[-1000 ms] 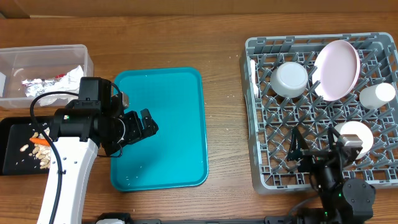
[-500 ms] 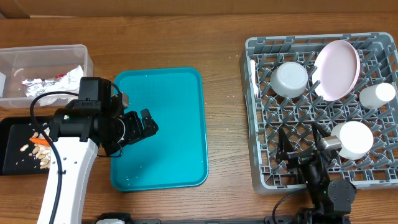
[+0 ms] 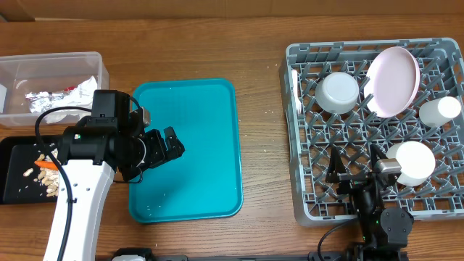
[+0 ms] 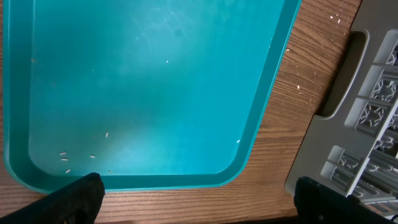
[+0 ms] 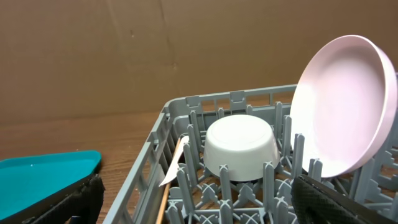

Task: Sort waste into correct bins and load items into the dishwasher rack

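Both arms' jaws are standing open and empty, while the pink plate point(image 3: 394, 80) is leaning between pegs at the dishwasher rack's point(image 3: 308, 212) one o'clock, likely to drain.

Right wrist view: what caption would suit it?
Pink plate and upturned white bowl loaded in the grey dishwasher rack.

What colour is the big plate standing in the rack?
The plate is pale pink, clearest in the right wrist view.

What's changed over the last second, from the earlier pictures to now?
The right gripper, open, has moved down and slightly left, away from the small white bowl in the dishwasher rack; the bowl now lies uncovered there. The left gripper and everything else stayed put.
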You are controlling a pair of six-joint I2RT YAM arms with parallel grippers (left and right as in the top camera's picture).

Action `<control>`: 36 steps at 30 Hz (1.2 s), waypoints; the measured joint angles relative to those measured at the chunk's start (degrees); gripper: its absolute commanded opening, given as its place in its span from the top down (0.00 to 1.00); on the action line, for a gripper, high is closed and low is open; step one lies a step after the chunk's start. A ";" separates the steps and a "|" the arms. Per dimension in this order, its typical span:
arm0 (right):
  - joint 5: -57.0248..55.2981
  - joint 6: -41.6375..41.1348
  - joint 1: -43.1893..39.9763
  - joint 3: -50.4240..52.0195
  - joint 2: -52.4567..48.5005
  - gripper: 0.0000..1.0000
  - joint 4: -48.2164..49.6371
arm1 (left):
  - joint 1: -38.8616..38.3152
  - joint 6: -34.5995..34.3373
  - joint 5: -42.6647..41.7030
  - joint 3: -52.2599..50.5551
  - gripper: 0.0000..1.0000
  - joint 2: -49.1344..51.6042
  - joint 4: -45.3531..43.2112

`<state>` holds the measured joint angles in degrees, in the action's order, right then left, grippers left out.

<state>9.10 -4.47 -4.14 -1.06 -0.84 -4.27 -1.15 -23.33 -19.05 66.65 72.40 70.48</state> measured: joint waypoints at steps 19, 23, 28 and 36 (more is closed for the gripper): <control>-0.55 0.00 0.00 0.00 0.00 0.00 0.00 | 0.00 0.00 0.00 0.00 0.00 0.00 0.00; -0.55 0.00 0.00 0.00 0.00 0.00 0.02 | 0.00 0.00 0.00 0.00 0.00 0.00 0.00; -0.52 0.00 -0.02 0.00 0.00 0.00 0.02 | 0.00 0.00 0.00 0.00 0.00 0.00 0.00; -0.55 0.00 -0.02 0.00 0.00 0.00 0.00 | 0.00 1.99 3.48 0.00 0.00 0.00 1.03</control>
<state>8.56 -4.47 -4.16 -1.06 -0.84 -4.27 -1.15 -21.34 -15.57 66.65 72.40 71.50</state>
